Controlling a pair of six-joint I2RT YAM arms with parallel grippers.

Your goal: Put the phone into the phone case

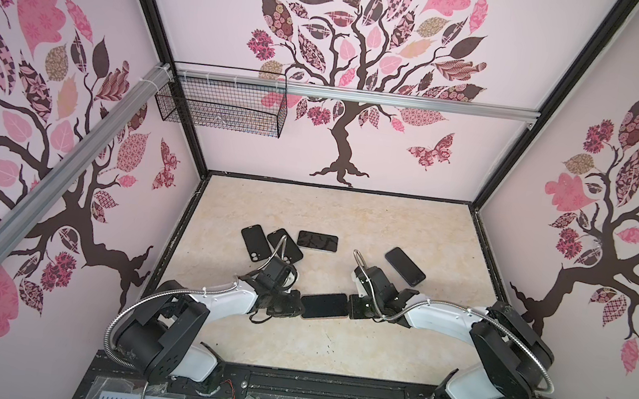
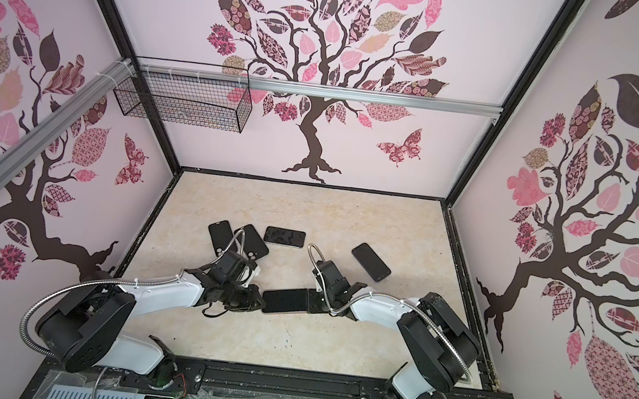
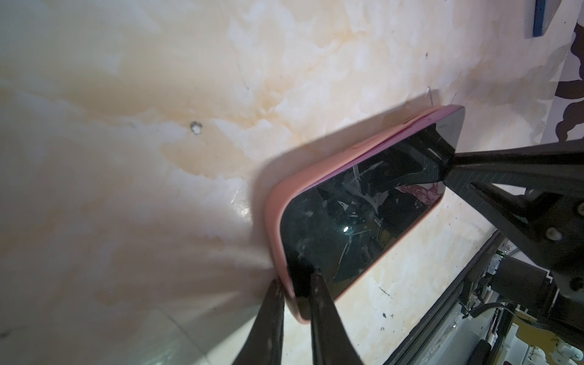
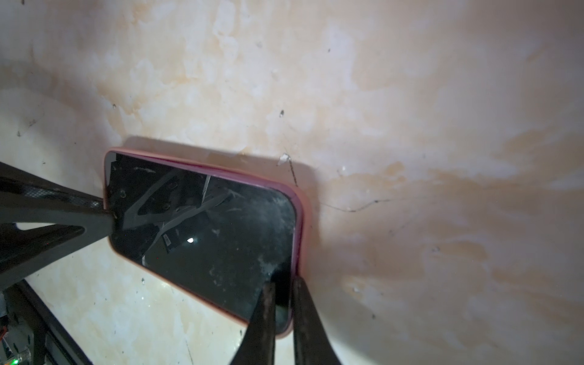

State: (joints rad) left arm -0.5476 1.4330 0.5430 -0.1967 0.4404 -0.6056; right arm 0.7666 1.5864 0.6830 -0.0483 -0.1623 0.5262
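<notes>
— Where the left gripper [image 3: 295, 284] meets the phone [image 3: 363, 221], how does it stand?
— Item one: clamped on one short end, one finger on the glass, one behind the pink case [image 3: 278, 202].
— And the right gripper [image 4: 281, 284]?
— Item two: clamped likewise on the opposite short end. The phone sits in the case, screen up, spanning between both grippers. It is midway between the table's [image 1: 389, 226] left and right edges, nearer its near edge. Touching the table or raised: cannot tell.
— Remainder?
— Four dark phones or cases [image 1: 317, 241] lie flat toward the far edge, three left, one right. One wire basket [image 1: 221, 103] hangs on the rail [image 1: 406, 102] at the far left corner.
</notes>
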